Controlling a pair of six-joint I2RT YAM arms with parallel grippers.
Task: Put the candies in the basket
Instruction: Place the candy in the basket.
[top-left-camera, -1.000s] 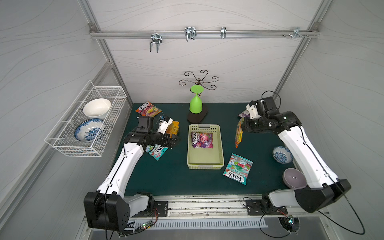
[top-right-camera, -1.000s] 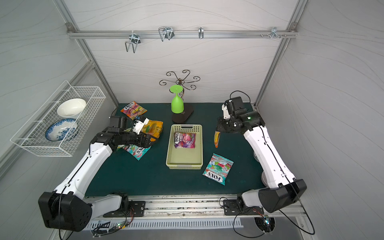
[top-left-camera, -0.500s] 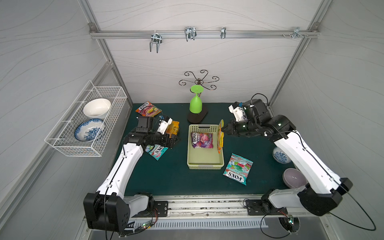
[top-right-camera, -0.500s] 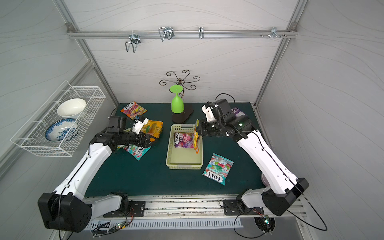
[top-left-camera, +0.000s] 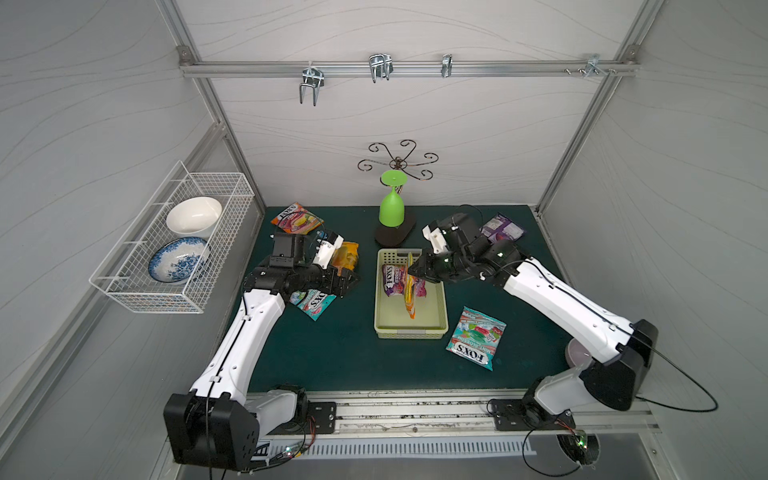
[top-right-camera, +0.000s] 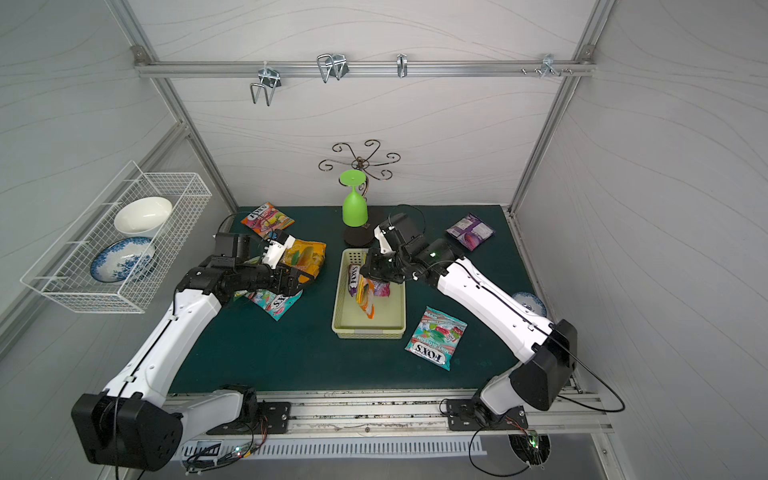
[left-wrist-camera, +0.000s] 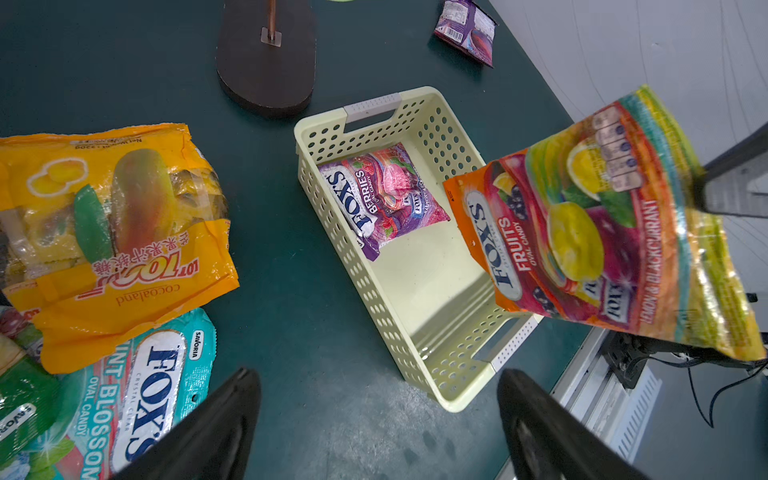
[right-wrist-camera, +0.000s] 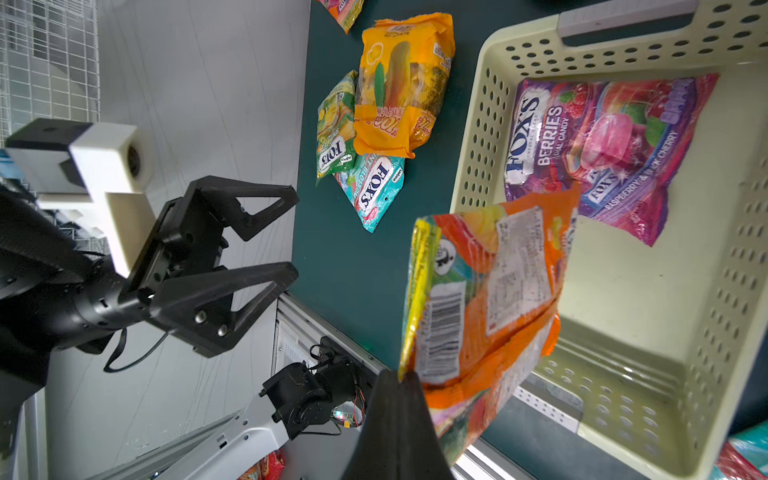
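The pale yellow-green basket (top-left-camera: 411, 328) (left-wrist-camera: 357, 266) stands mid-table with a purple Berries candy bag (top-left-camera: 392, 280) (right-wrist-camera: 602, 141) lying at its far end. My right gripper (top-left-camera: 411, 272) (right-wrist-camera: 402, 374) is shut on the edge of an orange Fruits candy bag (top-left-camera: 410, 291) (left-wrist-camera: 582, 232), which hangs edge-down over the basket's middle. My left gripper (top-left-camera: 351, 282) (left-wrist-camera: 378, 382) hovers open and empty left of the basket. By it lie a yellow-orange bag (top-left-camera: 347, 255), a teal bag (top-left-camera: 316, 301) and a green bag (right-wrist-camera: 334, 124). More candies: teal bag (top-left-camera: 476, 336), purple bag (top-left-camera: 503, 228), orange bag (top-left-camera: 296, 218).
An upturned green glass (top-left-camera: 391, 208) hangs on a dark-based stand (top-left-camera: 395, 237) just behind the basket. A white wire rack (top-left-camera: 174, 237) with two bowls is on the left wall. A blue-patterned bowl (top-right-camera: 528, 303) and a pale bowl (top-left-camera: 575, 353) sit under my right arm.
My right arm has swung left from the back right, carrying the orange bag to above the basket. The left arm has barely moved.
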